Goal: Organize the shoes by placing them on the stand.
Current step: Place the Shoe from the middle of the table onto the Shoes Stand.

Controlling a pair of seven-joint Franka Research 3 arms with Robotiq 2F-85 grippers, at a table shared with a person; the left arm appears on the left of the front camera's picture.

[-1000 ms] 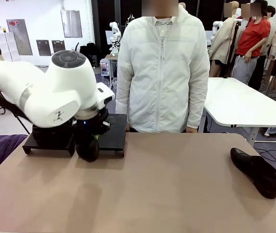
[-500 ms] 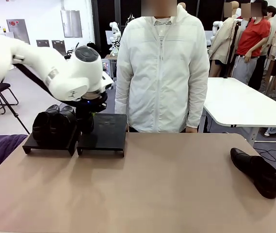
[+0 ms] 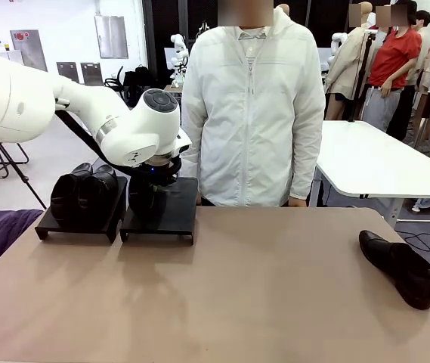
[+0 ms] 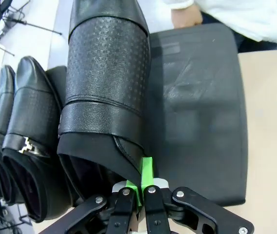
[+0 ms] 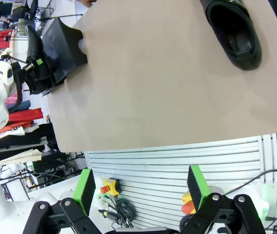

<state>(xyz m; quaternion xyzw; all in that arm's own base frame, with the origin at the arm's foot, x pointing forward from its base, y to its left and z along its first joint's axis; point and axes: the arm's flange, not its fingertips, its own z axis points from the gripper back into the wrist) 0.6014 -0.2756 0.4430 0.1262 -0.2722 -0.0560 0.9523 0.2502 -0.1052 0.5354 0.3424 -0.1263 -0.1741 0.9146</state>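
Over the right tray (image 3: 178, 218), the left claw (image 4: 145, 169) grips a shoe (image 4: 106, 78).

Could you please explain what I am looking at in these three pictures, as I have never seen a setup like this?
These are two white robot arms at a table, with a person standing across from them. The wide picture comes from a fixed camera between the arms; the other two come from cameras on each wrist, looking along the fingers. The left arm reaches to two low black trays. In its wrist picture the left gripper is shut on the rim of a black shoe, holding it over the right-hand tray. On the left-hand tray sit two more shoes. A fourth shoe lies on the brown table, far right. The right gripper hangs open and empty, back from the table's near edge.
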